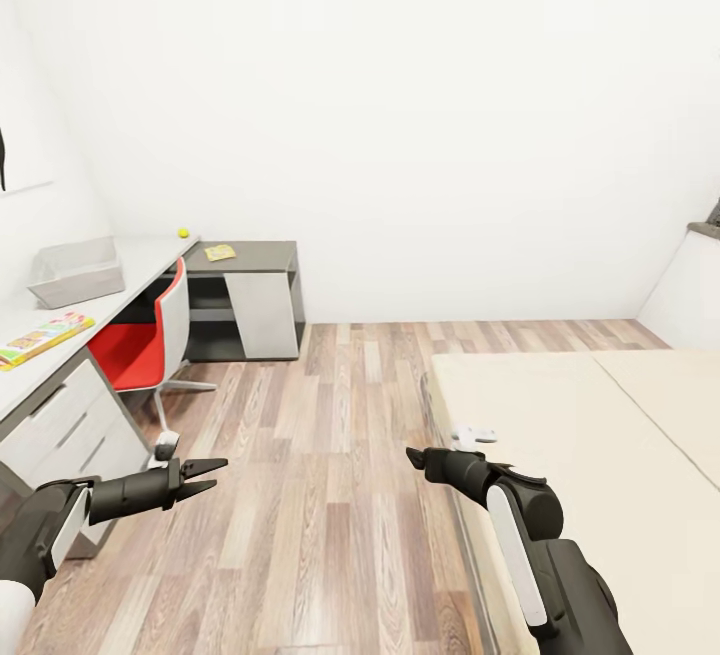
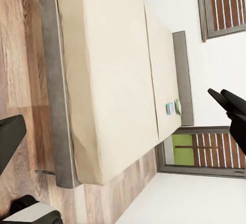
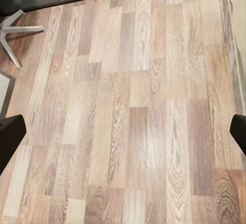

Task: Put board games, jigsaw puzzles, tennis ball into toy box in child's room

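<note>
Toys are spread over two places in this room. On the bed (image 2: 107, 80), near the headboard end, two small board games (image 2: 173, 107) lie side by side, far from both arms. On the long table (image 1: 140, 260) stand the grey toy box (image 1: 78, 272), a flat colourful box (image 1: 42, 337) near the front, the yellow tennis ball (image 1: 183, 232) at the far end, and a yellowish flat thing (image 1: 220, 252) on the lower part.

The left gripper (image 1: 203, 476) hangs over the floor with fingers apart and nothing between them. The right gripper (image 1: 412, 456), near the bed edge, seems to be spread too and empty.

I think the card boxes are light and stiff, but thin, so fingers should pinch across one edge. The ball is light and can roll; better to close on its middle.
</note>
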